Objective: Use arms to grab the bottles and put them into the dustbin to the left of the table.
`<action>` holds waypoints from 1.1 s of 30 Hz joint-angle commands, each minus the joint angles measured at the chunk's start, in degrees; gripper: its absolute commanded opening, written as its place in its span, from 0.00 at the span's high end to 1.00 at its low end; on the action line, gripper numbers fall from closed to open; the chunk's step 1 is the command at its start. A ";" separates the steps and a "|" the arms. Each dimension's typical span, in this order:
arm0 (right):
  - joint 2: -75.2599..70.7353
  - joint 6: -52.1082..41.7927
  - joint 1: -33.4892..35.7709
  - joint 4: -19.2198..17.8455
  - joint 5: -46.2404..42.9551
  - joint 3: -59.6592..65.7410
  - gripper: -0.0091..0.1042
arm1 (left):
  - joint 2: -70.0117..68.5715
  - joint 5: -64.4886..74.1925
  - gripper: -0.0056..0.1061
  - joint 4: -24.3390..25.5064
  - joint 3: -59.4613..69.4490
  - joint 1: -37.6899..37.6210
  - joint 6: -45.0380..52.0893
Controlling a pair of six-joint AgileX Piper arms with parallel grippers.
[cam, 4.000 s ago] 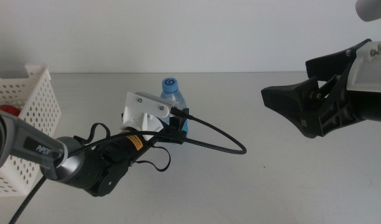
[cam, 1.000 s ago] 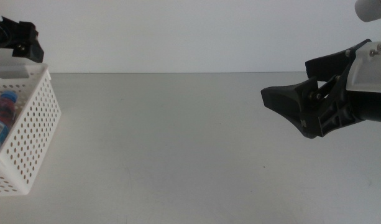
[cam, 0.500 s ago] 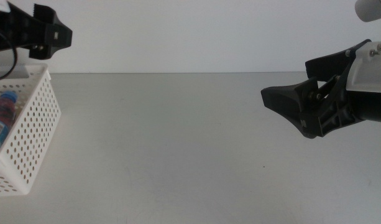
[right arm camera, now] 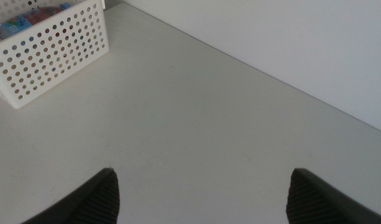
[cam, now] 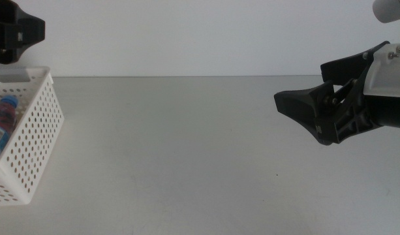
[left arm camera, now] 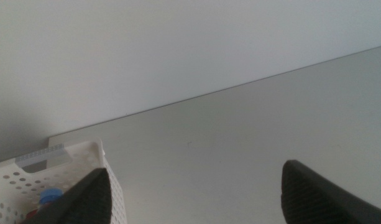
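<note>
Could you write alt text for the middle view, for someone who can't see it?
A white perforated dustbin at the left edge of a grey table holds a blue-capped water bottle. The left claw hangs above the dustbin, and the right claw waits, open, at the right.

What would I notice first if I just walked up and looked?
Probably the big black right hand, open, hanging over the table's right side. Next, the white holey dustbin at the left edge, with a blue-capped water bottle lying inside. Above it, in the top left corner, is the left hand, also open.
</note>
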 commanded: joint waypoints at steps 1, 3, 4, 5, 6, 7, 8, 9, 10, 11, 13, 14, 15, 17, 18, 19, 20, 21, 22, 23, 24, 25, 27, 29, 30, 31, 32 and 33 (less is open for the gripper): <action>-0.70 -0.46 0.01 -0.43 -3.62 -2.04 0.23 | -0.37 -3.95 0.11 0.02 -1.26 -0.38 -0.88; -0.70 -0.46 0.01 -0.43 -3.62 -2.04 0.23 | -0.09 -3.95 0.11 0.02 -1.26 -0.38 -0.88; -0.70 -0.46 0.01 -0.43 -3.62 -2.04 0.23 | -0.09 -4.02 0.11 0.02 -1.26 -0.38 -0.88; -0.70 -0.46 0.01 -0.43 -3.62 -2.04 0.23 | 0.22 -3.96 0.11 0.02 -1.26 -0.38 -0.88; -0.70 -0.46 0.01 -0.43 -3.62 -2.04 0.23 | 0.34 -3.96 0.11 0.02 -1.26 -0.38 -0.88; -0.70 -0.46 0.01 -0.43 -3.62 -2.04 0.23 | 0.49 -3.96 0.11 0.02 -1.26 -0.38 -0.88; -0.70 -0.46 0.01 -0.43 -3.62 -2.04 0.23 | 0.57 -3.96 0.11 0.02 -1.26 -0.38 -0.88; -0.70 -0.46 0.01 -0.43 -3.62 -2.04 0.23 | 0.63 -3.96 0.11 0.02 -1.26 -0.38 -0.88; -0.70 -0.46 0.01 -0.43 -3.62 -2.04 0.23 | 0.83 -3.96 0.11 0.02 -1.26 -0.38 -0.88; -0.70 -0.46 0.01 -0.43 -3.62 -2.04 0.23 | 0.96 -4.01 0.11 0.02 -1.26 -0.38 -0.88; -0.70 -0.46 0.01 -0.43 -3.62 -2.04 0.23 | 1.17 -4.01 0.11 0.02 -1.26 -0.38 -0.88; -0.70 -0.46 0.01 -0.43 -3.62 -2.04 0.23 | 1.17 -4.01 0.11 0.02 -1.26 -0.38 -0.88; -0.70 -0.46 0.01 -0.43 -3.61 -1.93 0.23 | 1.17 -3.96 0.11 0.02 -1.26 -0.38 -0.88; -0.83 -0.46 -1.26 2.83 -3.61 -1.94 0.23 | 1.17 -3.96 0.11 0.02 -1.26 -0.38 -0.88; -1.02 -0.46 -2.51 5.06 -3.61 -1.94 0.23 | 1.17 -3.96 0.11 0.02 -1.26 -0.38 -0.88; -1.37 -0.46 -4.14 6.95 -3.61 -1.94 0.23 | 1.28 -3.97 0.11 0.02 -1.26 -0.38 -0.88; -1.38 -0.46 -6.02 7.93 -3.61 -1.94 0.23 | 1.26 -4.11 0.11 0.02 -1.26 -0.38 -0.88; -1.56 -0.46 -8.16 8.38 -3.68 -1.94 0.23 | 1.03 -4.47 0.11 0.02 -1.26 -0.38 -0.88; -1.97 -0.46 -10.54 8.09 -3.68 -1.86 0.23 | 0.40 -5.21 0.11 0.02 -0.93 -0.38 -0.88; -2.30 -0.46 -12.47 7.07 -3.68 -1.86 0.23 | -0.55 -7.23 0.11 -0.04 -0.08 -0.38 -0.88; -2.98 -0.46 -14.80 5.52 -3.68 -1.86 0.23 | -1.86 -9.97 0.11 -0.82 1.25 -0.38 -0.88; -3.68 -0.46 -16.97 3.70 -3.68 -1.80 0.23 | -3.00 -12.64 0.11 -1.98 2.67 -0.38 -0.88; -5.33 -0.46 -20.54 0.44 -3.81 -1.60 0.23 | -5.96 -21.14 0.11 -6.31 7.27 -0.38 -0.88; -8.17 -0.46 -23.57 -1.86 -5.40 -0.13 0.23 | -8.95 -30.48 0.11 -9.91 12.46 -0.38 -0.88; -9.58 -0.46 -24.72 -1.87 -6.32 0.89 0.23 | -10.50 -34.91 0.11 -10.13 14.98 -0.38 -0.88; -11.54 -0.46 -25.60 -1.61 -7.52 2.45 0.23 | -11.77 -37.97 0.11 -9.92 16.97 -0.38 -0.88; -13.61 -0.46 -26.26 -1.53 -8.46 4.34 0.23 | -13.52 -40.90 0.11 -9.31 19.37 -0.38 -0.88; -15.79 -0.46 -26.71 -1.53 -8.78 6.39 0.23 | -15.45 -43.10 0.11 -8.56 21.59 -0.38 -0.88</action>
